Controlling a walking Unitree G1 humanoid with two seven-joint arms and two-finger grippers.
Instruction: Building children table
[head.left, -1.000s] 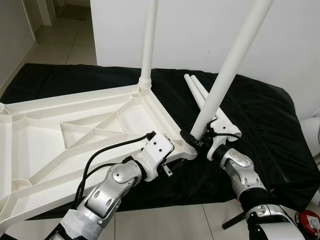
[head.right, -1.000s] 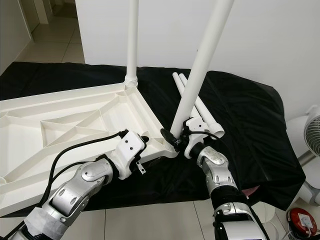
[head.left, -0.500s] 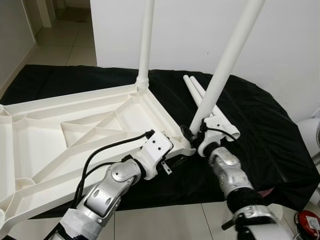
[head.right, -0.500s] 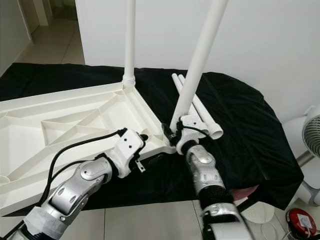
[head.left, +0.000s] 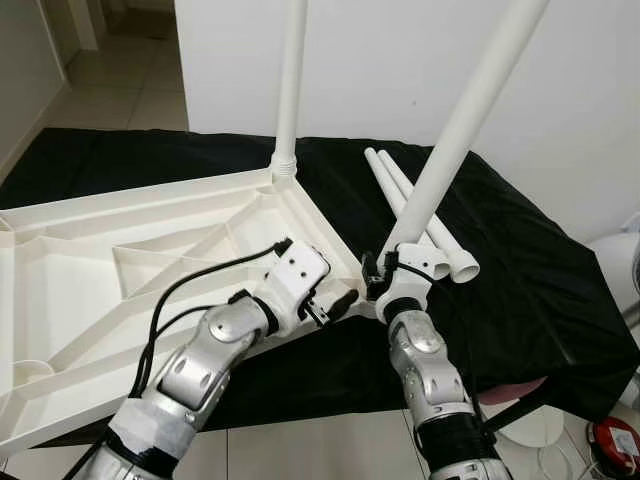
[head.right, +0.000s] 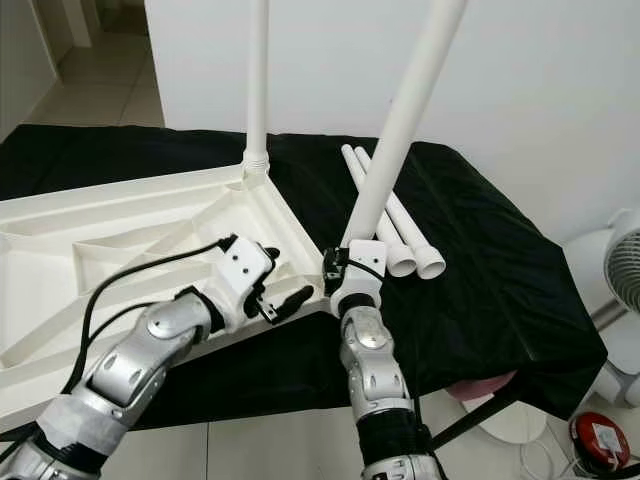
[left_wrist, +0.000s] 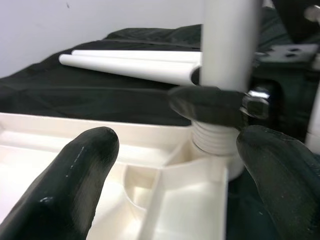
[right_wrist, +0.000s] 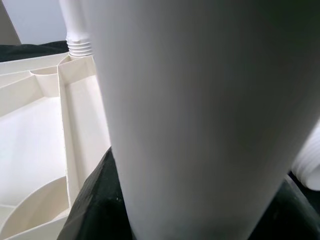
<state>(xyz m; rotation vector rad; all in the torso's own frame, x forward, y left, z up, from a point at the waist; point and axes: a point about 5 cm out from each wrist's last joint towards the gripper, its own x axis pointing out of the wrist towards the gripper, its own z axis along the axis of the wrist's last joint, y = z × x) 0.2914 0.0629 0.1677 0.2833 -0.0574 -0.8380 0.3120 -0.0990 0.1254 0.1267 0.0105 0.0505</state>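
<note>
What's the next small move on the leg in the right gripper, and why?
Probably tip it upright, then twist it in. The right gripper holds the leg at the tabletop's near corner socket, but it leans away, unlike the far leg, and thread ridges show above the socket. The left gripper hovers open beside it.

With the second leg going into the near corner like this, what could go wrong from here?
1. The held leg leans while its threaded end sits at the tabletop's near corner socket; turned at that angle, it might cross-thread or pop out.
2. The left end effector is open beside that corner, not clamping the tabletop, so the panel may shift under torque.
3. The two spare legs lie close behind the right end effector; it may knock them rolling.
</note>
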